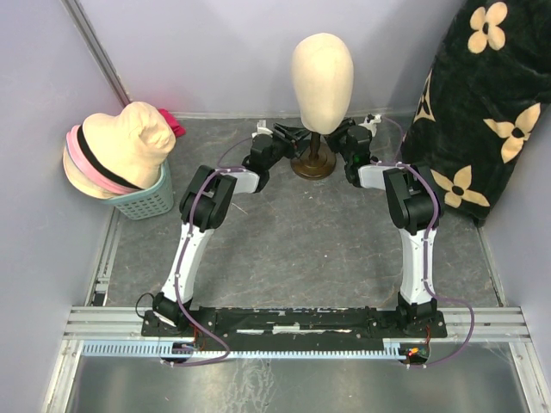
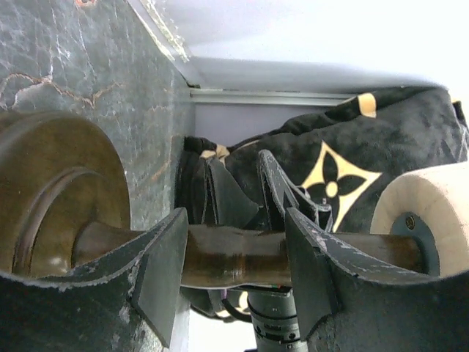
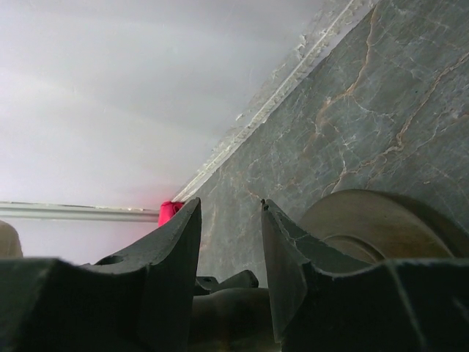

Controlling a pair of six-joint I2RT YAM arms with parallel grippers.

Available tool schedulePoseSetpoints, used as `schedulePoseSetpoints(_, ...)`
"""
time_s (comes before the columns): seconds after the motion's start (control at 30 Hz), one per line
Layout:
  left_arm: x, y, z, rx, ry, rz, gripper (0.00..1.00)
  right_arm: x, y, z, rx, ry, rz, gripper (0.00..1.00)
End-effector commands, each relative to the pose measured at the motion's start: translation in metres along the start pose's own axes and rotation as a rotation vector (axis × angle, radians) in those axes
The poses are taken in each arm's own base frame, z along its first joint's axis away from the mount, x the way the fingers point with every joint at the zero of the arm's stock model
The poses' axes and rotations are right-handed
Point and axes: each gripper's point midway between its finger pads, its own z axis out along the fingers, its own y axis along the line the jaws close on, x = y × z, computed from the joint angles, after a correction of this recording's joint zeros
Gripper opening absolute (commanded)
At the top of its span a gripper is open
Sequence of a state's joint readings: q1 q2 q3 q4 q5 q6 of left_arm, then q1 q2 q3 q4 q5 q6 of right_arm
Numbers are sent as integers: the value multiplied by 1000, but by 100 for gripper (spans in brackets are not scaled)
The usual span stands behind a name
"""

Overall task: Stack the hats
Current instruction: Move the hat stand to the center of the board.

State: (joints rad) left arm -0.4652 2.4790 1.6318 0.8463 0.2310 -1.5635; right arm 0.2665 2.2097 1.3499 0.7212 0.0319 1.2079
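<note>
Hats (image 1: 120, 155) piled in the teal basket (image 1: 148, 205) at the back left of the table (image 1: 293, 249), close to the left wall. Beige hat (image 1: 136, 136) on top, crown up and slumped. Under it I make out a black brim (image 1: 93, 157) and a pink brim (image 1: 79, 162). No blue one shows from overhead (could be buried inside the pile, cannot tell). I see no loose hat anywhere on the table, and the mannequin head (image 1: 322, 73) is bare.

Both arms are well apart from the pile, reaching to the head's dark stand (image 1: 312, 163) at back centre, one from each side. Left gripper (image 2: 233, 242): jaws part shut, the stand's stem (image 2: 242, 260) lying across the gap, pinched as far as I can judge. Right gripper (image 3: 231, 220): jaws part shut on the stem too, bare table showing between them, the stand's round base (image 3: 381, 227) just beside. Only the stand held.

My reading: stacking looks mostly or wholly done, with at least three hats nested in one pile. What is left, if anything, is accounting for the blue one and perhaps squaring up the slumped pile. Neither gripper carries a hat, so no stacking step is in hand. Red cloth bundle (image 1: 176, 123) behind the basket is not part of the count.
</note>
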Motion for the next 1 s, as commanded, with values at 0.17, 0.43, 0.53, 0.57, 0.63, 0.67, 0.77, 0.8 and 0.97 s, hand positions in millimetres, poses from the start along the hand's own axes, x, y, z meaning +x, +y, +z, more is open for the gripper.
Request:
schedulePoseSetpoints(0.17, 35, -19, -12, 28, 145, -39, 62, 32, 24, -10, -69, 118, 8, 47)
schedulePoseSetpoints(0.43, 50, -23, -27, 24, 197, -32, 63, 54, 21, -29, -52, 157, -12, 47)
schedulePoseSetpoints(0.53, 56, -20, -39, 10, 202, -27, 63, 58, 20, -39, -47, 159, -18, 47)
schedulePoseSetpoints(0.57, 57, -19, -43, 6, 200, -27, 63, 59, 21, -42, -48, 160, -19, 47)
schedulePoseSetpoints(0.63, 59, -31, -52, 18, 195, -18, 63, 63, 23, -48, -47, 163, -25, 47)
schedulePoseSetpoints(0.67, 61, -27, -57, 3, 193, -18, 63, 66, 23, -51, -44, 168, -28, 47)
schedulePoseSetpoints(0.77, 67, -27, -72, -18, 176, -10, 63, 72, 22, -61, -32, 186, -38, 47)
schedulePoseSetpoints(0.8, 69, -27, -77, -25, 169, -7, 63, 75, 22, -64, -26, 194, -42, 47)
schedulePoseSetpoints(0.97, 78, -23, -99, -69, 133, -13, 63, 86, 12, -77, 20, 247, -60, 47)
